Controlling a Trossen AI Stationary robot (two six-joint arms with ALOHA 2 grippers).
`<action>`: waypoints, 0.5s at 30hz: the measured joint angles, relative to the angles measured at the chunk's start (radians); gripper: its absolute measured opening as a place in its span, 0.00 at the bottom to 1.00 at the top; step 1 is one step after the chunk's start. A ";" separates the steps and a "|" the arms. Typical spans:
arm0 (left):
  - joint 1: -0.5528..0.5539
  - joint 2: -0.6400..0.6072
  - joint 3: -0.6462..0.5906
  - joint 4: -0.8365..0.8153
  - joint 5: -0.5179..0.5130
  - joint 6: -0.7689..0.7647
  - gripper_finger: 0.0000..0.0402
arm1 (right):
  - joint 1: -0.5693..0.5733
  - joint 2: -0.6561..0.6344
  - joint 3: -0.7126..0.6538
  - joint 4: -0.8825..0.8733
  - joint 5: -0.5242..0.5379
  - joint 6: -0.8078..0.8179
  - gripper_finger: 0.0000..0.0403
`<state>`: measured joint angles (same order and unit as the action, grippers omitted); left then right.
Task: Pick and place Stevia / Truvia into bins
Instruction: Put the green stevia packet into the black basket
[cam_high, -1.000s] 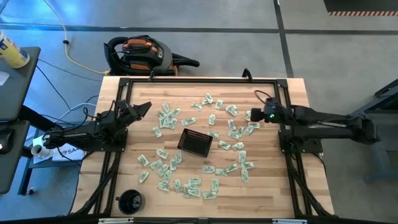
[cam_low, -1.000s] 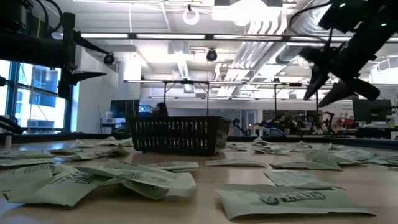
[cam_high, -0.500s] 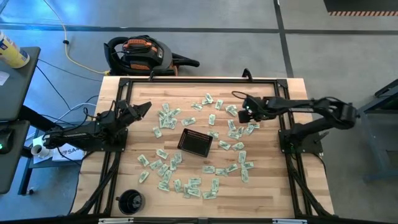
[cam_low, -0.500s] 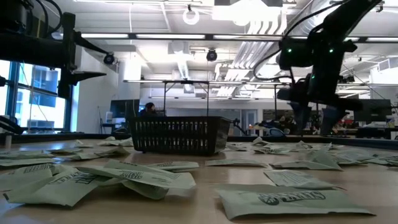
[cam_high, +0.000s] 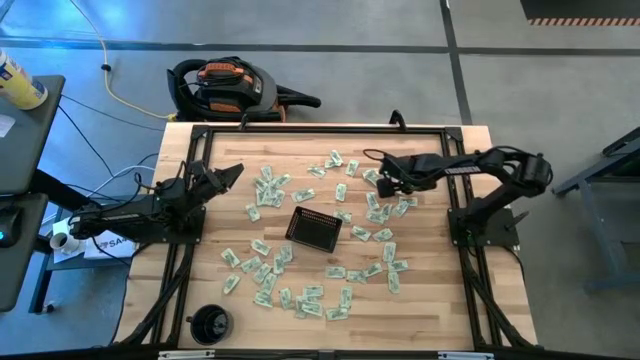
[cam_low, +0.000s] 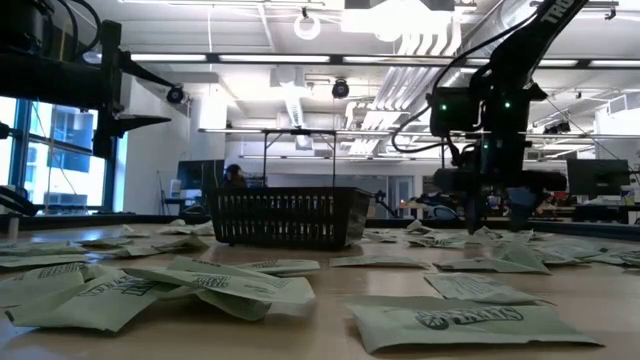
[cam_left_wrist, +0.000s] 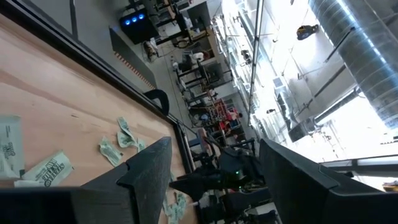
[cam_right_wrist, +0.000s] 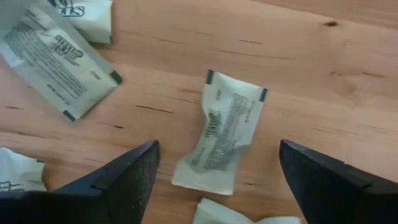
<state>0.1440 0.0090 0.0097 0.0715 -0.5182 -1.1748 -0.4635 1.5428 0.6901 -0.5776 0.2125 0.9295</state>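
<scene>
Many pale green and white Stevia sachets (cam_high: 345, 190) lie flat and scattered over the wooden table. The black mesh tray (cam_high: 313, 229) stands on its base near the middle of the table, also seen in the low view (cam_low: 288, 217). My right gripper (cam_high: 385, 185) hangs low over the far-right cluster, pointing down (cam_low: 490, 218). It is open, and its fingers stand on either side of one crumpled sachet (cam_right_wrist: 219, 132) without touching it. My left gripper (cam_high: 230, 175) waits open at the table's left side, raised off the surface (cam_left_wrist: 214, 158).
More sachets (cam_right_wrist: 59, 62) lie close around the crumpled one. A round black cup-like object (cam_high: 209, 322) sits at the near-left corner. A black frame (cam_high: 320, 128) borders the table. A vacuum cleaner (cam_high: 230, 88) lies on the floor beyond the far edge.
My right gripper has moved toward the table's left and down, tipping from a raised slant to pointing straight down just above the sachets. The left arm, tray and sachets have stayed where they were.
</scene>
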 joint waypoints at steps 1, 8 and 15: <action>0.000 0.000 0.000 0.000 0.000 0.000 0.69 | -0.001 0.010 0.000 0.006 -0.002 -0.011 0.78; 0.000 0.000 0.000 0.000 0.000 0.001 0.69 | -0.007 0.019 -0.002 0.020 0.012 -0.068 0.58; 0.000 0.000 0.000 0.000 0.008 0.002 0.69 | -0.041 0.022 -0.004 0.022 0.053 -0.171 0.30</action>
<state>0.1440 0.0086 0.0099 0.0713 -0.5103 -1.1728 -0.5049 1.5650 0.6858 -0.5558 0.2655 0.7586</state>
